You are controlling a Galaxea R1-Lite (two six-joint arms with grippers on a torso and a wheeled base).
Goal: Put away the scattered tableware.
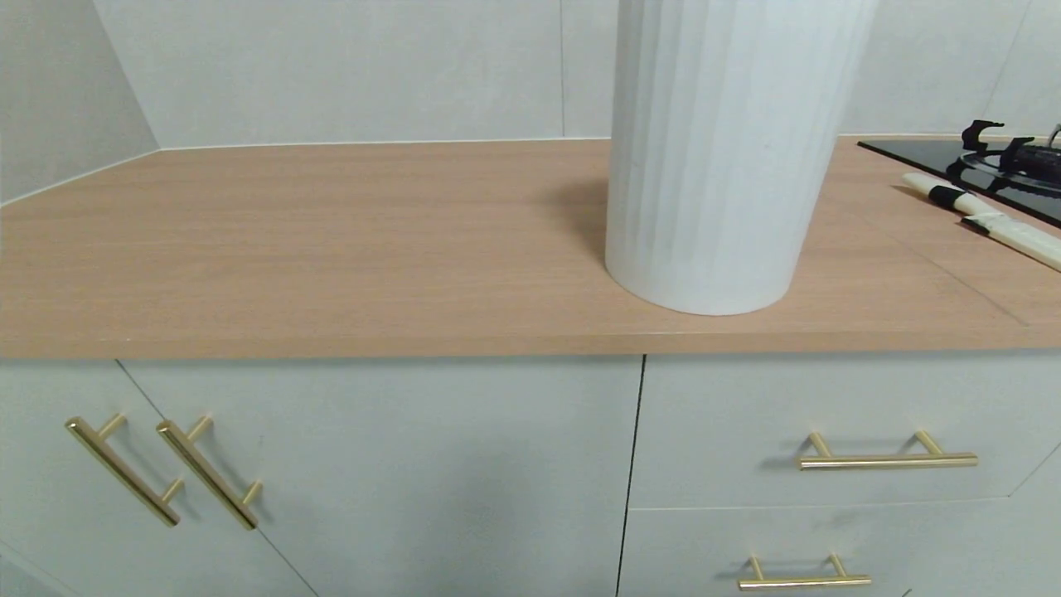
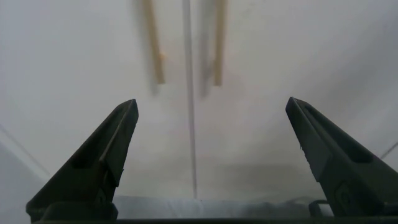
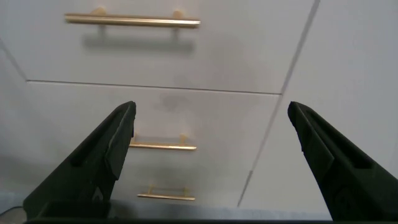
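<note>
A tall white ribbed container (image 1: 713,157) stands on the wooden countertop (image 1: 331,249), near its front edge. At the far right a cream utensil with black bands (image 1: 986,220) lies flat on the counter beside the hob. My left gripper (image 2: 211,102) is open with nothing between its fingers and faces two white cabinet doors with gold bar handles (image 2: 154,43). My right gripper (image 3: 211,106) is also open and holds nothing. It faces a stack of white drawers with gold handles (image 3: 132,21).
A black glass hob with a burner grate (image 1: 995,162) occupies the back right corner. Under the counter are two cabinet doors with gold handles (image 1: 207,474) on the left and drawers with gold handles (image 1: 887,460) on the right. Grey walls close the back and left.
</note>
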